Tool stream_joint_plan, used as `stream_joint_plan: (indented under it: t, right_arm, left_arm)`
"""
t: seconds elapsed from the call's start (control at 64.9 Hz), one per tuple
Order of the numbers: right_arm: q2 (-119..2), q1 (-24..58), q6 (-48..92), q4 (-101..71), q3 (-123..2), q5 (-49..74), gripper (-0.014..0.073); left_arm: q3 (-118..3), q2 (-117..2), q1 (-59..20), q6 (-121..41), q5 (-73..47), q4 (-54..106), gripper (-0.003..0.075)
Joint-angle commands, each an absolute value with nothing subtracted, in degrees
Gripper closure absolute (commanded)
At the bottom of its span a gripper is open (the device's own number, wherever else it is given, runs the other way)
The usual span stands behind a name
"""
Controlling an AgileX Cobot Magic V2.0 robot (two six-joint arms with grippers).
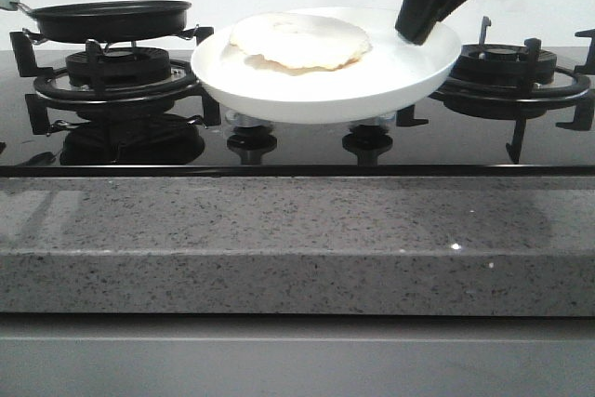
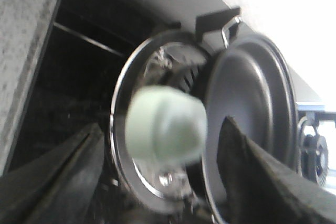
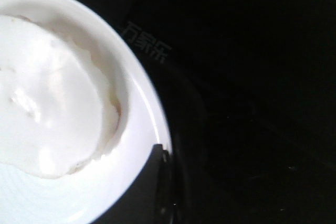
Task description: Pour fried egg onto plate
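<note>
The fried egg (image 1: 297, 41) lies as a pale cream disc on the white plate (image 1: 316, 90), which is over the middle of the stove. My right gripper (image 1: 418, 30) is shut on the plate's right rim. In the right wrist view one dark finger (image 3: 152, 187) lies on the plate (image 3: 142, 108) beside the egg (image 3: 47, 108). The empty black pan (image 1: 112, 20) sits on the left burner. In the left wrist view my left gripper (image 2: 160, 129) is open, its fingers on either side of the pan's pale green handle end (image 2: 168, 114), apart from it. The pan (image 2: 252, 103) lies beyond.
The left burner grate (image 1: 112, 76) is under the pan. A right burner (image 1: 511, 76) stands behind the plate's right side. Two knobs (image 1: 251, 141) sit under the plate. The grey speckled counter edge (image 1: 297, 239) runs along the front.
</note>
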State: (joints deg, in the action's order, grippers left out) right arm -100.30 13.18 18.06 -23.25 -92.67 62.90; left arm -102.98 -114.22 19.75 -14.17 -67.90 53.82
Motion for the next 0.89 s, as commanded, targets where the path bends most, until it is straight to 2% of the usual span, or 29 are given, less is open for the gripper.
stream_joint_plan:
  t: [0.0,0.339,0.509,0.663,0.709,0.879]
  right_arm:
    - [-96.94,13.08,18.21,-25.78,-94.26,61.35,0.0661]
    - [-96.94,13.08,18.21,-25.78,-94.26,61.35,0.0661]
    - [-96.94,13.08,18.21,-25.78,-94.26,61.35,0.0661]
    - [-96.94,13.08,18.21,-25.78,-94.26,61.35,0.0661]
    - [-96.94,13.08,18.21,-25.78,-94.26,61.35,0.0661]
    - [-96.94,13.08,18.21,-25.78,-94.26,61.35,0.0661]
  left_arm:
    - [-104.95,-109.57,20.09,-14.53,-69.36,56.82,0.0258]
    - [-104.95,-106.83,19.96,-14.53,-72.37,52.2,0.0279]
    - [-104.95,-105.44,19.07,-12.72,-72.37,45.24,0.0444]
    - [-104.95,-104.25,17.67,-12.52,-72.37,42.94,0.0682]
    - [-104.95,-104.05,17.19,-12.52,-72.37,42.83,0.0732]
    - [-104.95,-102.1,14.65,-13.03,-72.25,41.6,0.074]
